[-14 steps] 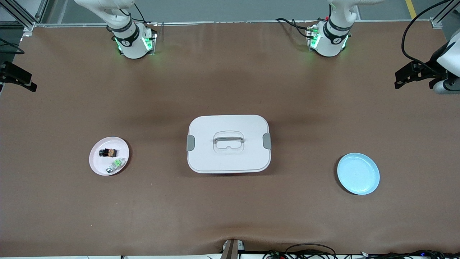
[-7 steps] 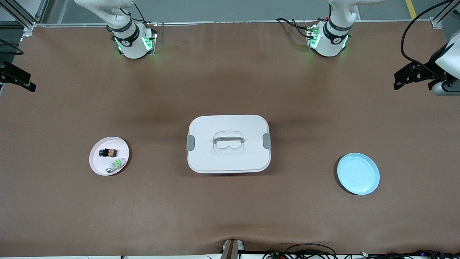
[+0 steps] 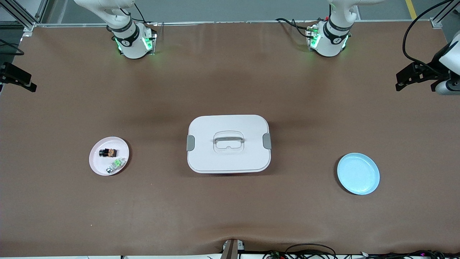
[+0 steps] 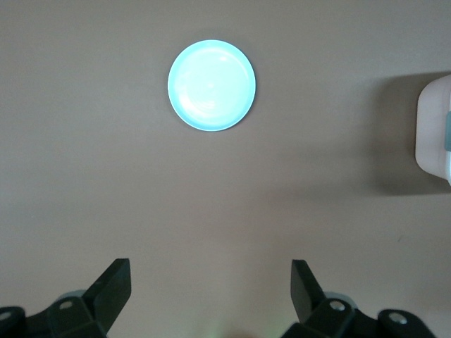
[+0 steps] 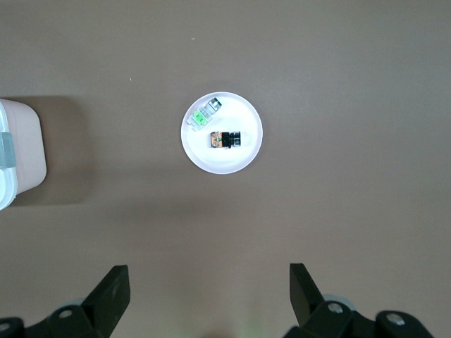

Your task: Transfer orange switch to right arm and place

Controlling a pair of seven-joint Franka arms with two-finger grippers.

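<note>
The orange switch (image 3: pixel 107 153) (image 5: pixel 225 140), a tiny black block with orange parts, lies on a small pink plate (image 3: pixel 97 163) (image 5: pixel 225 162) toward the right arm's end of the table. My right gripper (image 5: pixel 209 274) hangs high over the table beside that plate, open and empty. Its black hand (image 3: pixel 16 77) shows at the edge of the front view. My left gripper (image 4: pixel 210 271) is also open and empty, high over the left arm's end of the table. Its hand (image 3: pixel 413 75) is far from the switch.
A small green-and-white component (image 3: pixel 115 165) (image 5: pixel 203 116) shares the pink plate with the switch. A white lidded box (image 3: pixel 228 143) with a handle stands mid-table. A light blue plate (image 3: pixel 358 173) (image 4: pixel 211 84) lies bare toward the left arm's end.
Both hands have drifted only slightly at the edges of the front view. Nothing on the table has moved.
</note>
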